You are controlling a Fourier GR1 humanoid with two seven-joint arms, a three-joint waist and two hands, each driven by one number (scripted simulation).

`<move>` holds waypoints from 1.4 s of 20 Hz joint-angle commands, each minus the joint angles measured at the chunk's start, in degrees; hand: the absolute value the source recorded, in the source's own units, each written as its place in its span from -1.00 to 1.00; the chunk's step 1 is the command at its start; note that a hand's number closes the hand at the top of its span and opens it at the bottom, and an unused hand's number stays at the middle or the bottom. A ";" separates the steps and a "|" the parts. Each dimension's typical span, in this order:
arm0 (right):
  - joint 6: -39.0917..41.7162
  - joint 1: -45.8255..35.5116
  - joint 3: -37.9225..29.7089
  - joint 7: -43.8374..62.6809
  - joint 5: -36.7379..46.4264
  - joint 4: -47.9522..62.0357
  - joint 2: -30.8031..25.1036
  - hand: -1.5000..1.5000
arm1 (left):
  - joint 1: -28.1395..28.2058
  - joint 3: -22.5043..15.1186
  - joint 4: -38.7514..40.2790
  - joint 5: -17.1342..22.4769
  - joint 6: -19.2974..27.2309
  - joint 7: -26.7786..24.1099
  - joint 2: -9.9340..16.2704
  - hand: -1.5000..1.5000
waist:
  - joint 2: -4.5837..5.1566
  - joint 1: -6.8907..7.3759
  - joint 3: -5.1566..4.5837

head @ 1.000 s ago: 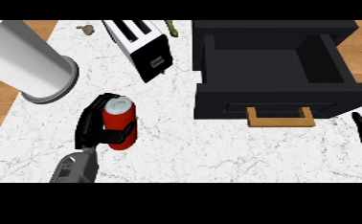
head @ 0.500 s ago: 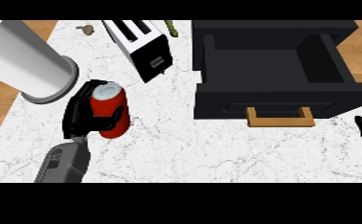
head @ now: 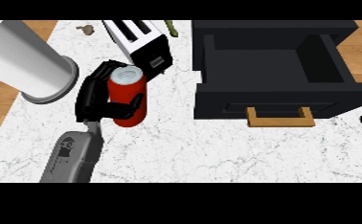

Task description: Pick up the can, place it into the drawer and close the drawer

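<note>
A red can [head: 129, 102] with a silver top stands tilted slightly, just in front of the toaster. My left hand [head: 94, 97] is curled round it from the left, the thumb crossing the can's front. The can's foot seems to hang just above the marble counter [head: 212, 156]. To the right is the black drawer [head: 212, 65], pulled open, its inside bare, with a wooden handle [head: 280, 117] on its front. Only a thin black sliver of my right hand [head: 359, 119] shows at the right edge.
A white and black toaster [head: 141, 46] stands right behind the can. A large grey cylinder [head: 32, 60] lies at the left. A small brown object [head: 87, 28] and a green stalk [head: 170, 26] sit at the counter's far edge.
My left hand has carried the can away from me and a little to the right, up close to the toaster. The drawer has not moved.
</note>
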 commanded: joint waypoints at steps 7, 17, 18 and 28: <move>-1.42 -1.92 0.37 3.31 -0.08 -1.13 0.79 -1.00 | -14.05 -5.44 -3.10 -4.18 5.83 14.00 -2.63 1.00 | 0.10 -0.21 -0.01; -1.17 -1.36 -0.45 1.04 -0.41 -0.48 -0.72 -1.00 | -32.18 -16.00 0.99 -4.18 20.65 24.42 -2.69 1.00 | 0.11 -0.89 0.01; -0.12 -1.90 -1.04 -2.37 0.10 4.42 -0.88 -1.00 | -34.78 -13.40 4.27 -3.82 18.98 23.44 -2.69 1.00 | 0.20 -0.81 0.02; -1.24 -1.35 -0.39 1.22 0.64 -0.04 -0.84 -1.00 | -49.57 -12.32 14.57 0.93 21.10 27.60 -2.69 1.00 | 0.12 -0.63 0.00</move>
